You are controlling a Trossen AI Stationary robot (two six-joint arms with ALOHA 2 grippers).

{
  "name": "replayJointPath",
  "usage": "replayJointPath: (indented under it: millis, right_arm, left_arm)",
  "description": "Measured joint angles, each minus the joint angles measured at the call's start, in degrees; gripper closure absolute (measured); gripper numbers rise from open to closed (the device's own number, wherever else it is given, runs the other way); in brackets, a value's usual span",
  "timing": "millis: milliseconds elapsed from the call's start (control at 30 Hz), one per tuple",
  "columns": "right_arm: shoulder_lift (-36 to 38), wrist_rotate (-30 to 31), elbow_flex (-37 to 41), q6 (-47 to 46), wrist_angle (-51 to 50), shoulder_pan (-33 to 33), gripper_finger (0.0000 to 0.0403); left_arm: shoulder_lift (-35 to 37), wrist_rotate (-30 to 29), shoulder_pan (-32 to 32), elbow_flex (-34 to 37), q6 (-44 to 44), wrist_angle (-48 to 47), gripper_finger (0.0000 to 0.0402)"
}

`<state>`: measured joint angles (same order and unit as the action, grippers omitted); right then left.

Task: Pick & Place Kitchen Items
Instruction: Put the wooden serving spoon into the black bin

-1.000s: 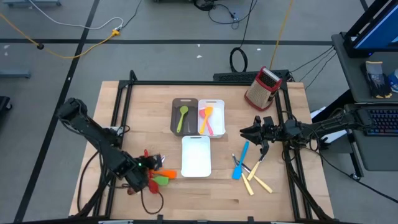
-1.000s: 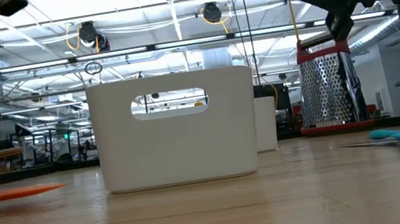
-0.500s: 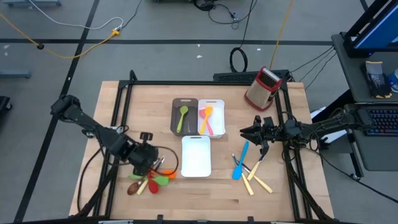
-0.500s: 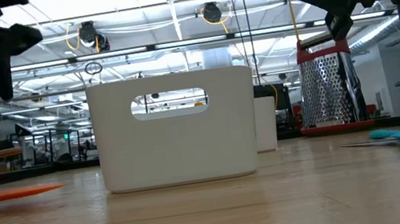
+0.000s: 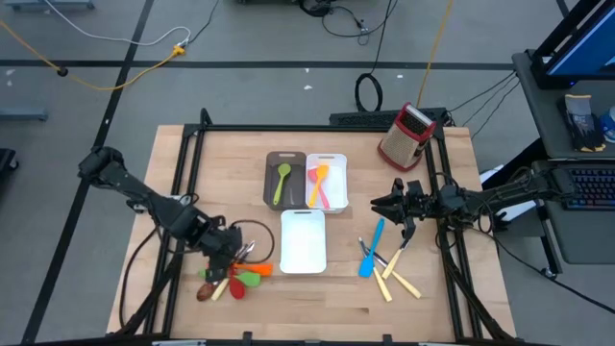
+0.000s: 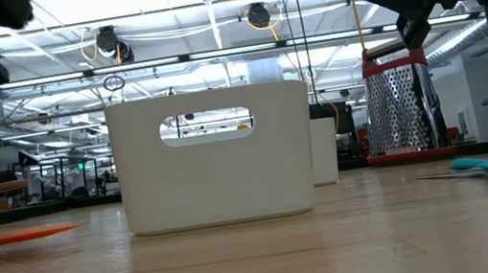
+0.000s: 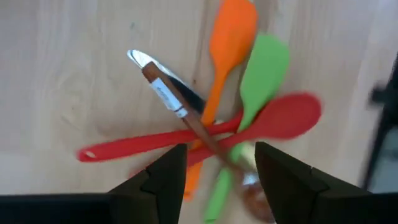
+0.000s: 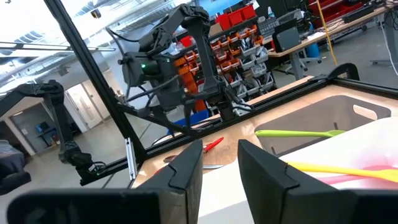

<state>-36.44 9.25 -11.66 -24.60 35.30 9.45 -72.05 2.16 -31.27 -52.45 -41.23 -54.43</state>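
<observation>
A pile of kitchen items lies near the table's front left: a red spoon (image 7: 186,134), an orange spatula (image 7: 227,50), a green spatula (image 7: 258,78), a brown-handled utensil (image 7: 180,112) and a metal blade (image 7: 146,61), crossing one another on the wood. My left gripper (image 5: 227,253) hovers open just above this pile (image 5: 235,276), its fingers (image 7: 163,177) on either side of the crossing and touching nothing. My right gripper (image 5: 386,205) hangs open over the table's right half, beyond a blue spatula (image 5: 371,247) and cream-handled knives (image 5: 396,279).
A dark-brown tray (image 5: 273,163) holds a green spoon (image 5: 282,181). A white tray (image 5: 338,165) beside it holds orange and pink utensils. Another white tray (image 5: 304,242) stands in the middle. A red-and-metal box grater (image 5: 405,136) stands at the far right.
My left gripper has stayed nearly in place but made about a quarter turn above the utensil pile. It now hangs over the pile's middle. The pile lies still.
</observation>
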Motion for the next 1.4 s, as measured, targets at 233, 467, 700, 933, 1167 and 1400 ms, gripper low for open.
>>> replayJointPath:
  millis: [233, 467, 700, 933, 1167, 1400]
  right_arm:
    - [0.0, 0.0, 0.0, 0.0, 0.0, 0.0, 0.0310]
    - [0.0, 0.0, 0.0, 0.0, 0.0, 0.0, 0.0310]
    - [0.0, 0.0, 0.0, 0.0, 0.0, 0.0, 0.0310]
    - [0.0, 0.0, 0.0, 0.0, 0.0, 0.0, 0.0310]
    - [0.0, 0.0, 0.0, -0.6, 0.0, 0.0, 0.0310]
    - [0.0, 0.0, 0.0, -3.2, 0.0, 0.0, 0.0310]
  left_arm:
    - [0.0, -5.5, -5.5, 0.8, 14.8, -4.2, 0.0204]
    - [0.0, -9.7, -8.7, 2.0, 20.8, -0.9, 0.0204]
    - [0.0, -23.4, -12.1, 2.4, 47.8, 0.1, 0.0204]
    - [0.0, -23.0, -12.4, 8.0, 75.4, 0.9, 0.0204]
    - [0.0, -33.5, -12.3, 10.3, 90.8, 4.8, 0.0204]
    - [0.0, -27.3, -12.3, 10.3, 97.9, 11.5, 0.0204]
